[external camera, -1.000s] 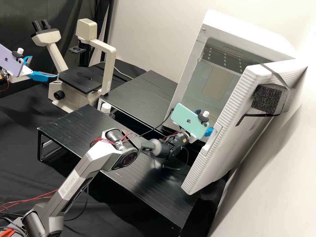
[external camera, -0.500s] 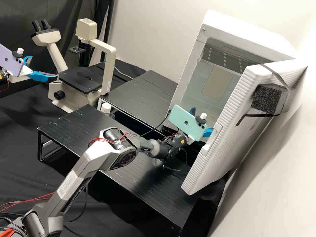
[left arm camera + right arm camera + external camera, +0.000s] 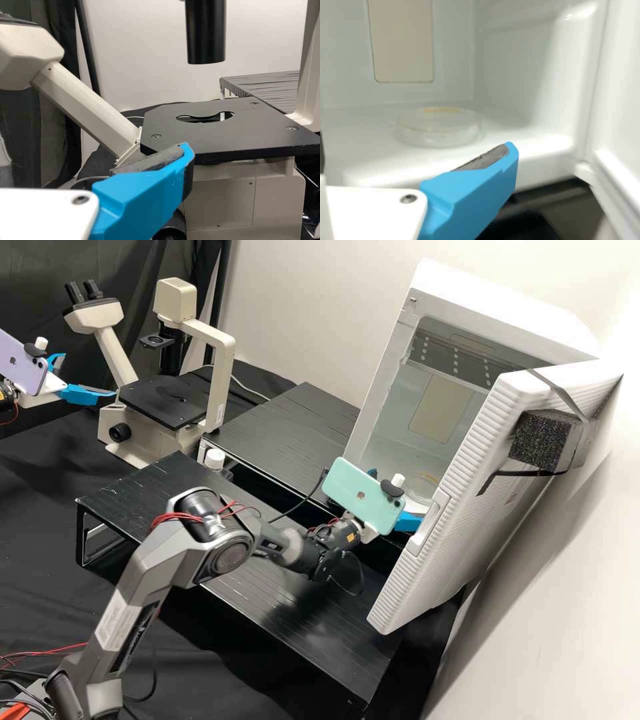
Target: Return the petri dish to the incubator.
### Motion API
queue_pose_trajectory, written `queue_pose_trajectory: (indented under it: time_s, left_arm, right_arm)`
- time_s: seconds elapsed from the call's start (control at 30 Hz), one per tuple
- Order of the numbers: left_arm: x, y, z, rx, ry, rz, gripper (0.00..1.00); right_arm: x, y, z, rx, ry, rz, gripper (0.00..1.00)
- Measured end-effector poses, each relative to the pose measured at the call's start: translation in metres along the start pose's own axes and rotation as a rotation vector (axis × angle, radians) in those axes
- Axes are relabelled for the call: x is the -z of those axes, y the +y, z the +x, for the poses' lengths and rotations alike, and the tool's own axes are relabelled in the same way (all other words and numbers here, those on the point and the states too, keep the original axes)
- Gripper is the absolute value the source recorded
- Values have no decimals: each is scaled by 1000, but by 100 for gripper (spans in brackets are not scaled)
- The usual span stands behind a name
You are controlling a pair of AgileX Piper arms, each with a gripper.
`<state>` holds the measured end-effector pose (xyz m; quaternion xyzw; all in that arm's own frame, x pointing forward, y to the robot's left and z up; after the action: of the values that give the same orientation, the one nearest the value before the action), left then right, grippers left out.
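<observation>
The right gripper (image 3: 398,495), white with two bright blue fingers, is positioned at the front opening of the white box-shaped incubator (image 3: 513,313); its fingers are spread apart and released, with nothing grasped. Compared with the earlier frames, it has been withdrawn outward from the chamber, and more of the clear, round, shallow petri dish (image 3: 439,130) is exposed to the high view. The dish is seated flat on the chamber floor, apart from the gripper. Its circular face is directed upward; the outline is round, and a yellowish strip (image 3: 441,109) is located at the side toward the rear wall. A printed white label (image 3: 115,625) is carried on the right arm's grey link. The ribbed white door (image 3: 440,543) is swung open. The left gripper (image 3: 89,375), also white and blue, is held beside the cream microscope (image 3: 217,350) with its fingers parted and empty.
</observation>
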<state>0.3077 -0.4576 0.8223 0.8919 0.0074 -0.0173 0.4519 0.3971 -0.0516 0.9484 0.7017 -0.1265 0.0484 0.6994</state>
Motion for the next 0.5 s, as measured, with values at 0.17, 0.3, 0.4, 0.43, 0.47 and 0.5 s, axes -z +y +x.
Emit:
queue_pose_trajectory:
  time_s: [0.17,0.3,0.4,0.43,0.47,0.5]
  left_arm:
    - [0,0,0,0,0,0,100]
    - [0,0,0,0,0,0,100]
    - [0,0,0,0,0,0,100]
    - [0,0,0,0,0,0,100]
    - [0,0,0,0,0,0,100]
    - [0,0,0,0,0,0,100]
  right_arm:
    - [0,4,-40,-45,-2,-14,100]
    - [3,1,-78,-101,29,-15,100]
    - [5,-2,-100,-132,65,-7,100]
    - [4,-3,-107,-135,67,-4,100]
    - [4,-5,-115,-136,64,2,100]
    - [5,-7,-122,-130,61,14,100]
